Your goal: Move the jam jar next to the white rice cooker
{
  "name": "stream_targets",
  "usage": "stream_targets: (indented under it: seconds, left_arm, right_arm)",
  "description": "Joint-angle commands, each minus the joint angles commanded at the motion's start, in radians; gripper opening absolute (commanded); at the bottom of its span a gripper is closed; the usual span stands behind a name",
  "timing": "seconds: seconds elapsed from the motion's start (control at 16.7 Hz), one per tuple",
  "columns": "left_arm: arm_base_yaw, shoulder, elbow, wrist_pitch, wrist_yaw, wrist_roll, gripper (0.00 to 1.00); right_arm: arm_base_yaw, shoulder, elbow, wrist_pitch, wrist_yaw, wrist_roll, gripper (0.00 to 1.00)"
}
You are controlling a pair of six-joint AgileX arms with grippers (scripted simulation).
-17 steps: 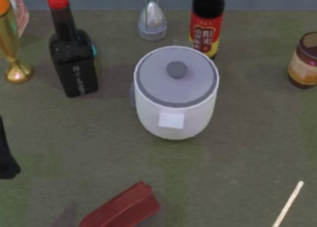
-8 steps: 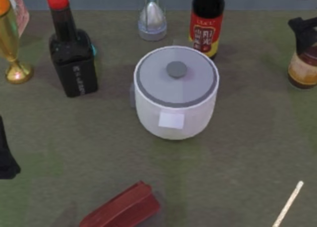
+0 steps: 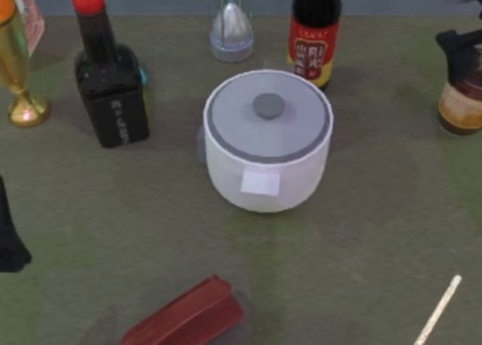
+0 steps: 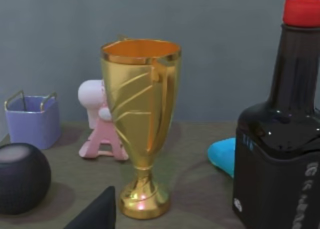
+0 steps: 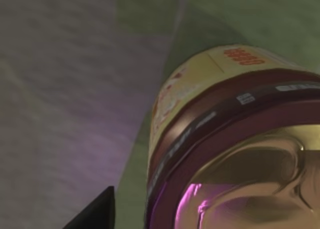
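The jam jar [image 3: 459, 108] stands at the table's right edge, tan label and dark contents showing below my right gripper [image 3: 461, 47], which hangs over its lid. In the right wrist view the jar [image 5: 200, 104] fills the picture with its maroon lid [image 5: 235, 139] close up. One black fingertip [image 5: 99, 214] stands beside the jar with a gap between them, and the gripper is open. The white rice cooker [image 3: 267, 145] sits mid-table, well left of the jar. My left gripper [image 3: 9, 243] is parked at the left edge, open.
A tall dark bottle with a red-yellow label [image 3: 315, 32] stands behind the cooker, between it and the jar. A black soy bottle [image 3: 109, 85], hourglass [image 3: 231, 25] and gold trophy [image 3: 19, 59] stand farther left. A red object [image 3: 188, 315] and white stick [image 3: 438, 309] lie near the front.
My right gripper came into view at the far right and dropped over the jam jar's lid. The jar, the cooker and the left arm have not moved.
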Motion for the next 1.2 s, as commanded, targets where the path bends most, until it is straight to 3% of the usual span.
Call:
stream_targets:
  seconds: [0.36, 0.6, 1.2]
  left_arm:
    - [0.000, 0.000, 0.000, 0.000, 0.000, 0.000, 1.00]
    - [0.000, 0.000, 0.000, 0.000, 0.000, 0.000, 1.00]
    - [0.000, 0.000, 0.000, 0.000, 0.000, 0.000, 1.00]
  right_arm:
    - [0.005, -0.005, -0.162, 0.157, 0.000, 0.005, 1.00]
    - [0.005, -0.005, -0.168, 0.164, 0.000, 0.006, 1.00]
    - [0.005, -0.005, -0.168, 0.164, 0.000, 0.006, 0.25]
